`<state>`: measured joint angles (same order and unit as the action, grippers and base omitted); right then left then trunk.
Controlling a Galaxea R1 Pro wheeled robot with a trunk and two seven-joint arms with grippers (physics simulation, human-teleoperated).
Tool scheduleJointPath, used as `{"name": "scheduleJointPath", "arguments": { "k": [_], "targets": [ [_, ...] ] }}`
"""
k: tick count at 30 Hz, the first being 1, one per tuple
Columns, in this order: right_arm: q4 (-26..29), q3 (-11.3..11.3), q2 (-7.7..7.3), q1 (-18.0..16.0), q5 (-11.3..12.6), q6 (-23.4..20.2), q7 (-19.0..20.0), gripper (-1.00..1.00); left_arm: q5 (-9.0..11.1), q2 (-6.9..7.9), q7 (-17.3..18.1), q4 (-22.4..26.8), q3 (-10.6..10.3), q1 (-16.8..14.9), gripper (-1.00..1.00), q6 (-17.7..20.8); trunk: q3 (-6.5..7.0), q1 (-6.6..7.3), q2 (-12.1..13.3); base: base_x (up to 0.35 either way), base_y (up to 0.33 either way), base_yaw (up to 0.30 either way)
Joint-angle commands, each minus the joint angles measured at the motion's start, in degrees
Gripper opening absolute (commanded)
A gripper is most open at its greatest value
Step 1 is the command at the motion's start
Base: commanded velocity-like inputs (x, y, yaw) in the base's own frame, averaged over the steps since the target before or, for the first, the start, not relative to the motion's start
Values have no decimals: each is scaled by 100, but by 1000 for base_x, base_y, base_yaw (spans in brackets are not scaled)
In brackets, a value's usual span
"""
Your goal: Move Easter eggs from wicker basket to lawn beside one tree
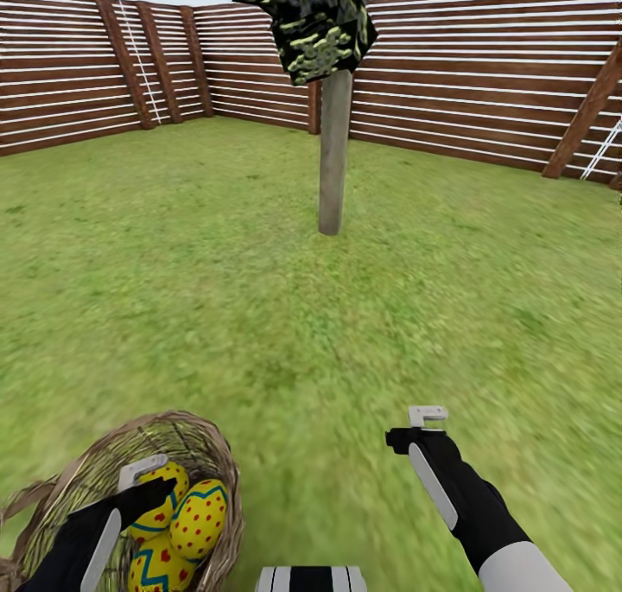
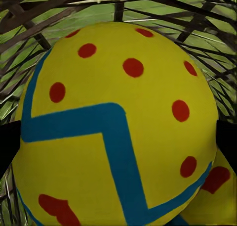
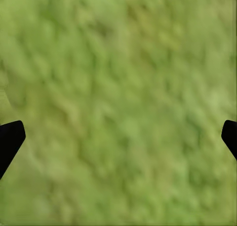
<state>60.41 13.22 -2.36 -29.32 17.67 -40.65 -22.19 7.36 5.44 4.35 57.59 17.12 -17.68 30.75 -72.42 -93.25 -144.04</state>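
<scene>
The wicker basket (image 1: 203,436) stands on the lawn (image 1: 259,315) at the near left, with three yellow Easter eggs in it: a red-spotted one (image 1: 200,518), one (image 1: 168,499) under my left gripper and one with blue zigzags (image 1: 154,570). My left gripper (image 1: 154,484) reaches into the basket. In the left wrist view a spotted, blue-banded egg (image 2: 118,127) sits between the fingers, which stand wide apart, with the weave (image 2: 59,18) behind. My right gripper (image 1: 416,428) hangs open over bare grass (image 3: 118,63). The tree (image 1: 334,151) rises straight ahead.
A brown slatted fence (image 1: 484,82) encloses the lawn behind the tree, with slanted posts (image 1: 587,112) at the right. Open grass lies between me and the trunk. My own base edge (image 1: 311,579) shows at the bottom.
</scene>
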Motion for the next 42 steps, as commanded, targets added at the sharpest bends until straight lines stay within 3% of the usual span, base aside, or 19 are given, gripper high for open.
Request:
{"name": "scheduleJointPath", "arguments": {
  "k": [1,42],
  "targets": [
    [6,23,-9,-4,61,-13,-58,100,46,-3,14,7,11,-5,-100,36,18,3,0,0,0,0],
    [-1,49,16,-4,69,-13,-54,100,37,-69,5,-162,-7,-7,-100,45,927,109,55,0,0,0]
  ]
}}
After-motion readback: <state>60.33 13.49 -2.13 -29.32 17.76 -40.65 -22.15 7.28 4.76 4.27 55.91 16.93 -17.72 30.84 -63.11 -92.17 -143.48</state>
